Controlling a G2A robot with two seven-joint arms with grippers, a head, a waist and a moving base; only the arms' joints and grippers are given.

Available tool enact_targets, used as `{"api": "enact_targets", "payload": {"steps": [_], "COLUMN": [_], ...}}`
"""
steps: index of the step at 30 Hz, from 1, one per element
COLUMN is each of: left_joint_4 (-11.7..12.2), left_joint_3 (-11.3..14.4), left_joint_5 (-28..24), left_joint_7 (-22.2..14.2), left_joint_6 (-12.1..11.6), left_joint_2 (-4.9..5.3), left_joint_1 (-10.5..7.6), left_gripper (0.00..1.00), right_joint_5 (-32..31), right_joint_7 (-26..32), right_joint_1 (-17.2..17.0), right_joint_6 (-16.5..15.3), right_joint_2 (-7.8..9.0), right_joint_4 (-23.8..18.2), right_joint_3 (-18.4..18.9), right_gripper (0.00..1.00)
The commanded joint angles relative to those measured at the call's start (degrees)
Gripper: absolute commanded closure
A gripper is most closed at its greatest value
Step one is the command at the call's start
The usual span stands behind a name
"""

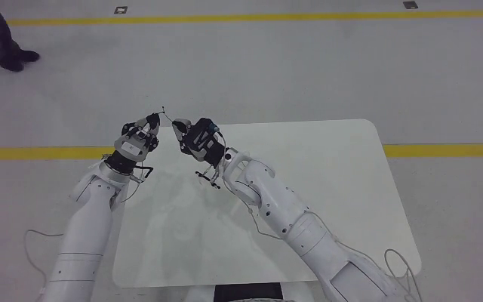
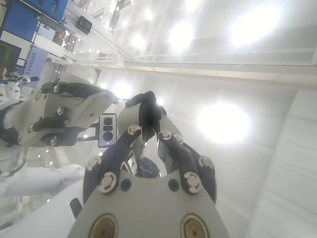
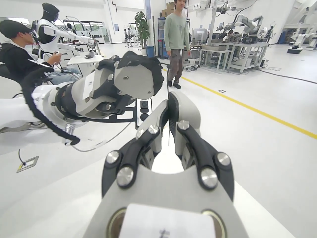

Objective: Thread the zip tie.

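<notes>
With the left gripper (image 2: 148, 105) and right gripper (image 3: 169, 110) both clenched on the zip tie (image 3: 168, 82), aloft over the far-left corner of the table (image 1: 339, 189), slight misalignment risks buckling the limp strap short of its head.

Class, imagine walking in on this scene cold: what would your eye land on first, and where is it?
First, the two claws held nearly tip to tip near the far left corner of the white table, with the left claw facing the right claw. Next, the thin black zip tie, pinched between the right claw's shut fingers with its end sticking out beyond their tips.
</notes>
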Motion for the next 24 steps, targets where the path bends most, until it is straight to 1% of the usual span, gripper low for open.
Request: {"api": "enact_targets", "payload": {"steps": [1,7,16,20,23,24], "left_joint_4": [0.0,0.0,0.0,0.0,0.0,0.0], "left_joint_3": [0.0,0.0,0.0,0.0,0.0,0.0], "left_joint_5": [0.0,0.0,0.0,0.0,0.0,0.0], "left_joint_7": [0.0,0.0,0.0,0.0,0.0,0.0], "left_joint_6": [0.0,0.0,0.0,0.0,0.0,0.0], "left_joint_2": [0.00,0.00,0.00,0.00,0.00,0.00], "left_joint_1": [0.00,0.00,0.00,0.00,0.00,0.00], "left_gripper": [1.00,1.00,1.00,1.00,1.00,1.00], "right_joint_5": [-0.4,-2.4,-3.5,-3.7,-3.8,-4.0], "right_joint_7": [0.0,0.3,0.5,0.7,1.2,1.4], "right_joint_1": [0.0,-0.6,-1.3,-1.7,-2.4,-2.7], "right_joint_6": [0.0,-0.7,-1.5,-0.9,-0.1,0.2], "right_joint_2": [0.05,0.42,0.80,0.98,1.37,1.55], "right_joint_4": [0.0,0.4,0.2,0.1,0.0,0.0], "right_joint_3": [0.0,0.2,0.5,1.0,2.4,3.0], "right_gripper": [1.00,1.00,1.00,1.00,1.00,0.87]}}
